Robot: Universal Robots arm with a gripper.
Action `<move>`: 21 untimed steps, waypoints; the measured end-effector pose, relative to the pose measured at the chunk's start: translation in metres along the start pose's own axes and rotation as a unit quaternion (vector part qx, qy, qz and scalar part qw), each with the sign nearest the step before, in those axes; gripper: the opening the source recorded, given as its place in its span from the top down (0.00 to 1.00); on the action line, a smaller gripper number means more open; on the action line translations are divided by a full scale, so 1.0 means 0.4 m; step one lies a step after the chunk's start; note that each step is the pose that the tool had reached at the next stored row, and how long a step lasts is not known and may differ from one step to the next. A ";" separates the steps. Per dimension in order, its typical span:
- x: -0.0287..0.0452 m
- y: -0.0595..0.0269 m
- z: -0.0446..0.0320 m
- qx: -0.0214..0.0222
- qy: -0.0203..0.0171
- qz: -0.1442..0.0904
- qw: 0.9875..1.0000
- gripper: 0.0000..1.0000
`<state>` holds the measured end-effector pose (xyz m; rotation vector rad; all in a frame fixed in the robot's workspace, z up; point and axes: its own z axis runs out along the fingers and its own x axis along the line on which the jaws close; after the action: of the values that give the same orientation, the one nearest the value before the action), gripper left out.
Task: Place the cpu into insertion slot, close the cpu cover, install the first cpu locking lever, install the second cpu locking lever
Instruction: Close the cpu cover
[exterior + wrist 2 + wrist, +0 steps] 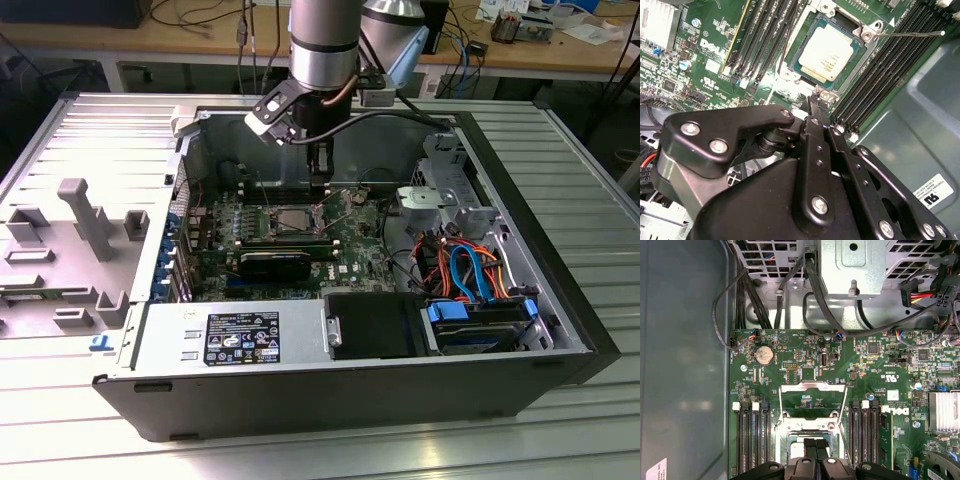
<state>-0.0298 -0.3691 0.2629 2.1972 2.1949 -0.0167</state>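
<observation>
CPU (830,52), a small square chip with a pale metal top, lies flat inside the insertion slot (866,31), framed by the slot's dark inner edge and silvery rim on the green motherboard (805,355). Long black memory slots (765,35) run along both sides of it. In the first wrist view the CPU cover (812,386), a thin metal frame, is swung open off the slot, and green board shows through its window. A thin metal locking lever (910,34) reaches out from one corner of the slot over the memory slots. The black gripper (815,102) hangs just above the slot's far right corner, its two fingers pressed together with no gap between them and nothing visibly held; in the first wrist view its tips (815,444) sit over the slot. In the exterior view the grey robot arm (322,50) reaches straight down into an open computer case (300,400) lying on its side on a ribbed metal table (560,160), with the gripper (322,185) low over the board.
</observation>
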 end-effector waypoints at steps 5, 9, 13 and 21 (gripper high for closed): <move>0.000 0.007 -0.004 0.000 0.000 0.000 1.000 0.89; 0.000 0.033 -0.002 0.000 0.000 0.000 1.000 0.89; 0.000 0.042 -0.002 0.000 0.000 0.000 1.000 0.89; 0.000 0.042 -0.002 0.000 0.001 0.000 1.000 0.89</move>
<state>-0.0131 -0.3692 0.2640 2.1978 2.1955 -0.0154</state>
